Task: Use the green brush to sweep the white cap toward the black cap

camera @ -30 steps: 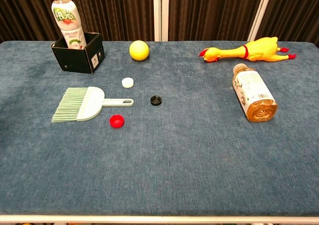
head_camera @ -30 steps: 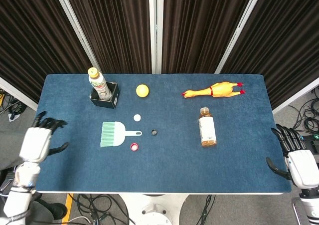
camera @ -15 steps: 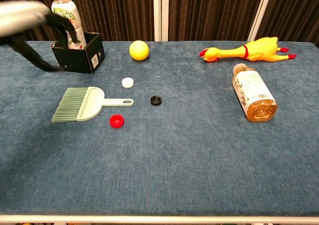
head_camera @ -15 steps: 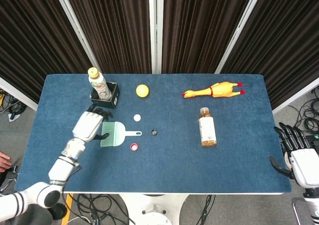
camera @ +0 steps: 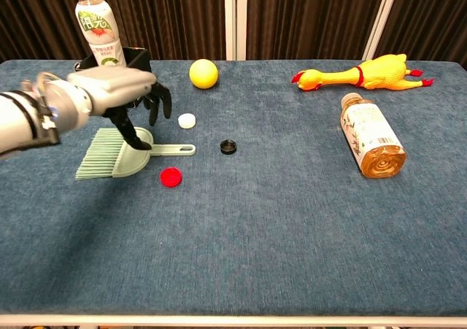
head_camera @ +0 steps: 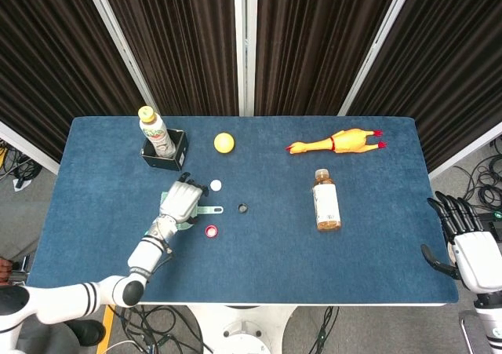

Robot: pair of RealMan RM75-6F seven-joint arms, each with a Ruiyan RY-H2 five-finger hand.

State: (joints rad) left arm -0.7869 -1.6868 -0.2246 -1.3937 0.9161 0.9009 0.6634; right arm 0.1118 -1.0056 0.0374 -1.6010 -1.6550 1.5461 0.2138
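The green brush (camera: 117,154) lies flat left of centre, bristles to the left and handle (head_camera: 210,209) pointing right. My left hand (camera: 124,88) hangs over the brush's body with its fingers (camera: 157,99) spread and pointing down, holding nothing. In the head view this hand (head_camera: 182,201) covers most of the brush. The white cap (camera: 187,120) (head_camera: 216,185) sits just beyond the handle. The black cap (camera: 228,146) (head_camera: 242,208) lies right of the handle's tip. My right hand (head_camera: 471,252) stays open off the table's right edge, seen only in the head view.
A red cap (camera: 171,176) lies just in front of the brush handle. A bottle stands in a black box (camera: 109,81) behind the brush. A yellow ball (camera: 203,73), a rubber chicken (camera: 361,74) and a lying tea bottle (camera: 371,134) are further back and right.
My left hand has swung in from the table's left edge and now hangs above the brush. The brush, caps and right hand have not moved.
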